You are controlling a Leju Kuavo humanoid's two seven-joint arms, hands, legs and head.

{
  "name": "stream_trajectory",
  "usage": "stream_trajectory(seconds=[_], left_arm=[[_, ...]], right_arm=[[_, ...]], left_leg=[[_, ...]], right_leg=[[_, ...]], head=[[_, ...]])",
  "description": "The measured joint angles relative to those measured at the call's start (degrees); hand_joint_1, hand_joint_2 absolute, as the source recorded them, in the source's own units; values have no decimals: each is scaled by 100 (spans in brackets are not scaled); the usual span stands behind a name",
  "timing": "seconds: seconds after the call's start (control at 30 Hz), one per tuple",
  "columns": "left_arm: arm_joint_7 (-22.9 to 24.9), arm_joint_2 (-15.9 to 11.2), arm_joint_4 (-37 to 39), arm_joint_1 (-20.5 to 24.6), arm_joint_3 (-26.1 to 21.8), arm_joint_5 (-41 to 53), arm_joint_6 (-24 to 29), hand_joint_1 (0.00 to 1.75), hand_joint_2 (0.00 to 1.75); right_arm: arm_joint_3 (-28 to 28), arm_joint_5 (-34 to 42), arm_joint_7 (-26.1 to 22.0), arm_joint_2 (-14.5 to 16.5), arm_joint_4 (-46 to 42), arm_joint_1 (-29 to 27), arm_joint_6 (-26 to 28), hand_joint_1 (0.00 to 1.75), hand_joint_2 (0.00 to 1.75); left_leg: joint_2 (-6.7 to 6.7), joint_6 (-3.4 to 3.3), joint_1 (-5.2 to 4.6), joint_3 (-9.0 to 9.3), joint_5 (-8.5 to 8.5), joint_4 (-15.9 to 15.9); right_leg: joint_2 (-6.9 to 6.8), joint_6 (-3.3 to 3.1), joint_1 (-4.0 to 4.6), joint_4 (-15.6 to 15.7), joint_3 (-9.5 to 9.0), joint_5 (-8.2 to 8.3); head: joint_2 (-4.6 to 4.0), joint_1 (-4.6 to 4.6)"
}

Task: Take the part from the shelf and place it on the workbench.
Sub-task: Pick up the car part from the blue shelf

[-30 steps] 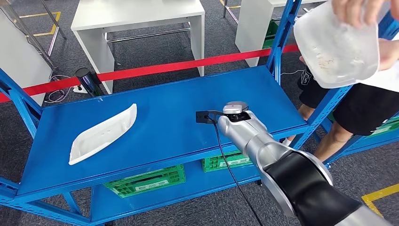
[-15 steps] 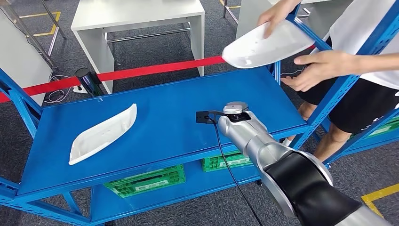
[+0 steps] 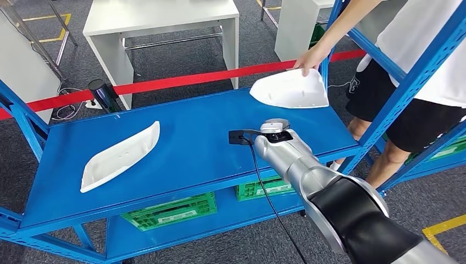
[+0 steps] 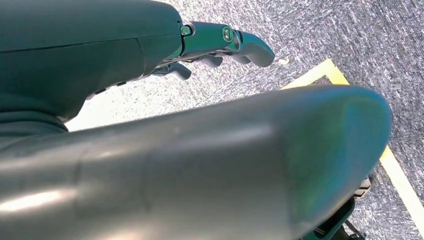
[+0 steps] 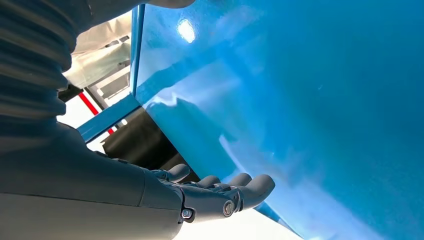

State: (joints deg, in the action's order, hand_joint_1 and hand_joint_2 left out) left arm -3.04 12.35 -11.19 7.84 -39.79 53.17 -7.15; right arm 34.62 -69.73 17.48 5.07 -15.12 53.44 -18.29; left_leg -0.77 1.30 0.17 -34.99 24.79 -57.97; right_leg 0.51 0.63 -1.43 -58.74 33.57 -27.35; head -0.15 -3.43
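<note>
A red barrier tape [image 3: 181,81] runs across from 9 o'clock toward 2 o'clock behind the rack. A black stanchion post [image 3: 103,94] stands at 10 o'clock, with cables [image 3: 65,110] on the grey carpet beside it. A white table [image 3: 159,16] stands at 12 o'clock. Green crates [image 3: 171,211] sit at 6 o'clock. A person [image 3: 423,71] stands at 3 o'clock. Yellow floor tape [image 3: 446,225] lies at 4 o'clock.

Blue shelf [image 3: 192,137] deck, blue frame. White part [image 3: 120,155] at 9 o'clock, second white part [image 3: 291,91] at 1 o'clock. Red tape [image 3: 181,81] across 12. Green crates [image 3: 171,212] below at 6. Grey speckled floor [image 4: 345,35], yellow line [image 4: 400,175]. Silver right arm [image 3: 297,162], black sleeve. White tables [image 3: 159,19] behind. Person [image 3: 423,71]: white shirt, black shorts.
</note>
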Motion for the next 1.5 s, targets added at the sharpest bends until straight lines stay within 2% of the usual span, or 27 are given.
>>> stream_trajectory(seconds=[0.63,0.87,1.07,1.2,1.3,1.5], left_arm=[[35,0,0,16,45,34,0,0,0],[32,0,0,13,45,22,0,0,0],[21,0,0,13,45,14,0,0,0],[9,1,0,14,46,26,0,0,0],[7,2,0,17,47,34,0,0,0],[-2,2,0,27,50,59,0,0,0]], right_arm=[[2,83,-16,-13,0,3,5,0,175],[1,354,-50,-13,0,82,385,0,175],[1,446,-31,7,-14,370,752,0,175],[0,396,226,63,-67,944,1234,0,175],[0,357,297,96,-92,1410,1354,0,175],[0,281,496,142,-116,1764,1664,0,175]], left_leg=[[0,0,0,1,0,0],[0,0,0,0,0,0],[0,0,-1,-2,-1,0],[1,-1,-1,-4,-2,0],[1,-1,0,-1,-2,-1],[0,-1,-2,-2,-2,-1]], right_leg=[[0,0,0,0,0,0],[0,0,0,0,0,0],[0,0,0,-1,0,1],[1,1,-1,-1,5,3],[2,0,0,-1,2,2],[1,2,-3,-1,2,2]], head=[[0,0],[0,0],[0,0],[0,0],[0,1],[0,0]])
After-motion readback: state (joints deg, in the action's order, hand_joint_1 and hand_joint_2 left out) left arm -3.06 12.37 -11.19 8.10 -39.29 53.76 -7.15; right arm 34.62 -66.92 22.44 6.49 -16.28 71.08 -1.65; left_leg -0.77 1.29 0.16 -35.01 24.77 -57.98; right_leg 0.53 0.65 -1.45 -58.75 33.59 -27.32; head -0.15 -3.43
